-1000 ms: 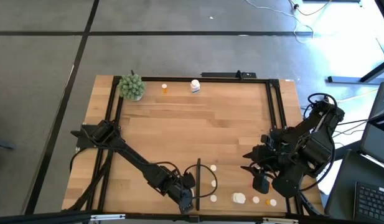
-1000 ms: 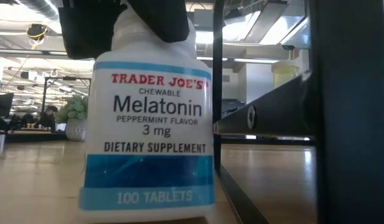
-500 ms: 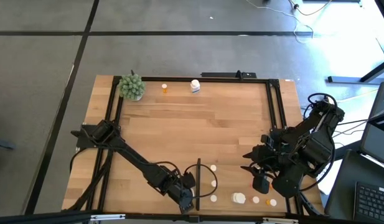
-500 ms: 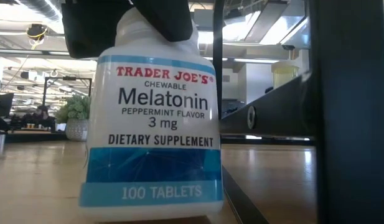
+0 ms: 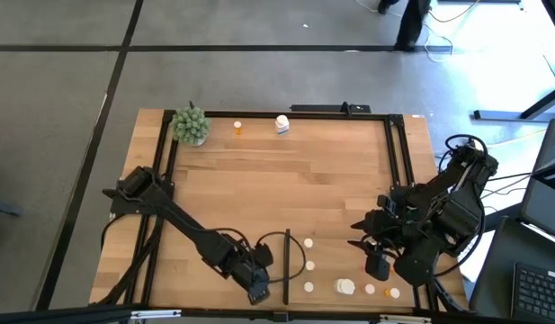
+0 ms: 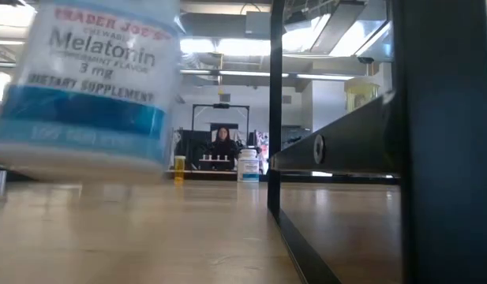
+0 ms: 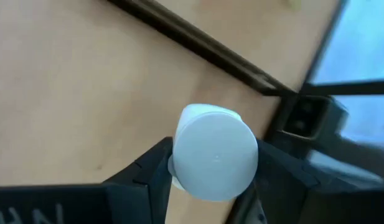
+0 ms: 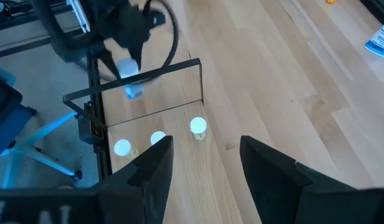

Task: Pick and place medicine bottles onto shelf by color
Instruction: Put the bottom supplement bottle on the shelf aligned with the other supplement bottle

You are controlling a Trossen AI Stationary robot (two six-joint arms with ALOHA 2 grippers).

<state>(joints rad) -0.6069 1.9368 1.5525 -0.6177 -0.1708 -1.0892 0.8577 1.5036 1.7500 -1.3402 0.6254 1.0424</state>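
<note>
A: Where's the left gripper (image 5: pixel 256 290)?

B: Low at the near edge of the worktop (image 5: pixel 286 180), just left of the thin black strip of the shelf (image 5: pixel 287 266). Its fingers (image 7: pixel 155 168) are clamped on a white bottle (image 7: pixel 213 160), pressing the sides just under the cap.

A: Is that bottle on the wood?

B: No. In the low view it hangs tilted and clear of the surface, with a blue band and a melatonin label. From the right wrist view you can see it hanging under the left gripper, beside the black strip.

A: And the right gripper (image 5: pixel 378 261)?

B: It hovers near the right side of the worktop, above the small bottles there. Its fingers (image 8: pixel 155 163) are spread apart with nothing between them.

A: What else lies about?

B: Three white-capped bottles (image 5: pixel 308 265) just right of the strip. Farther right along the near edge, a chunky white bottle (image 5: pixel 346 287) and two small orange ones (image 5: pixel 392 292). At the far edge, an orange bottle (image 5: pixel 238 128) and a white bottle with a blue label (image 5: pixel 281 124) stand well apart from the rest, near a green spiky plant (image 5: pixel 191 124) in the far left corner.

A: Anyone in the room?

B: A person (image 6: pixel 223 139) shows in the distance beyond the worktop in the low view.
</note>
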